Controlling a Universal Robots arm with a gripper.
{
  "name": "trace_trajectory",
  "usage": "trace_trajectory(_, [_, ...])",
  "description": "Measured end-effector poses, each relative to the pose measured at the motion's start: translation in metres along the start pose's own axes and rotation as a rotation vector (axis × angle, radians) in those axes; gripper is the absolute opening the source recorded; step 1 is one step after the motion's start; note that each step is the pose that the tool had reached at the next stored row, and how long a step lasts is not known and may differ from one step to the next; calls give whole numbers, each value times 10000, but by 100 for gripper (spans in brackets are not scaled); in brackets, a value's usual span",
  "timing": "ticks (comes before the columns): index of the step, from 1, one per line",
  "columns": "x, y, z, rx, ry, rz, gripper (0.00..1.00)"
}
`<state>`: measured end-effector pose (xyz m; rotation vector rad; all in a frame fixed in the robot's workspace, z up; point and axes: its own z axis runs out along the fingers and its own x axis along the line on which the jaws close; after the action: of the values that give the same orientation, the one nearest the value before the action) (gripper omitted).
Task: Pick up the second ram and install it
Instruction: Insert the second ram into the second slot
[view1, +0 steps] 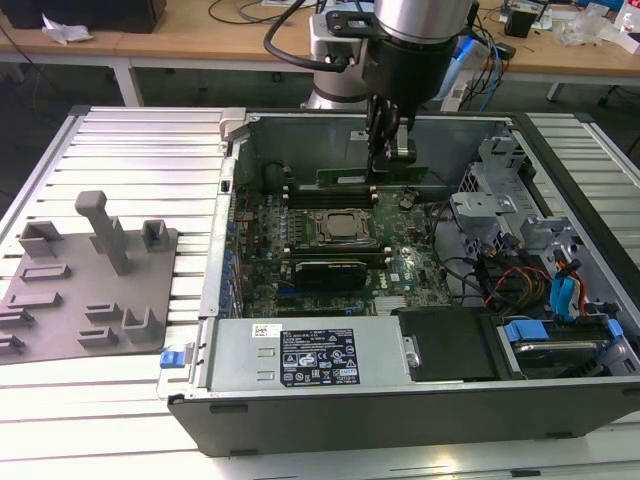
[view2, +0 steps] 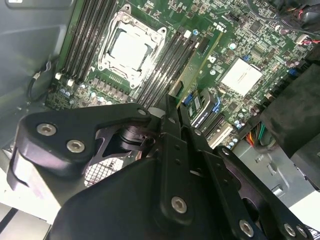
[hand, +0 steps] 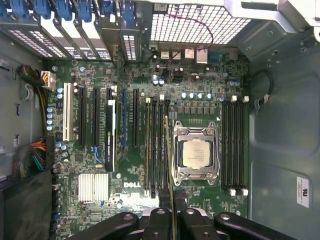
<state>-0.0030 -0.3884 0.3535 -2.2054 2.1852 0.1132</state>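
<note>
One thin green ram stick (view1: 345, 178) stands on edge, clamped in the gripper (view1: 385, 170), long axis along the exterior view's left-right, parallel over black memory slots (hand: 154, 150) just beside the processor socket (hand: 196, 152)

One open dark-grey metal computer case (view1: 400, 420) on one white slatted metal table (view1: 140, 150). One grey plastic fixture tray (view1: 70, 340) near the table's edge at the exterior view's left, bearing one tall upright post (view1: 105, 230). One square metal processor socket (hand: 196, 152), flanked by two banks of long black memory slots (hand: 234, 145). One silver finned heatsink (hand: 93, 187). One thin green circuit-board stick (view1: 340, 178), clamped in one black gripper (view1: 388, 170).
</note>
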Motion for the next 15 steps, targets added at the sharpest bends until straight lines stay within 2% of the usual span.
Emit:
trace_trajectory(3, [2,-42,19,-5,-1,1,14])
trace_trajectory(4, [4,-78,49,-12,0,3,14])
trace_trajectory(7, [11,-129,122,-37,1,5,14])
trace_trajectory(11, [22,-149,268,-43,5,5,14])
trace_trajectory(15, [27,-152,344,-43,4,5,14])
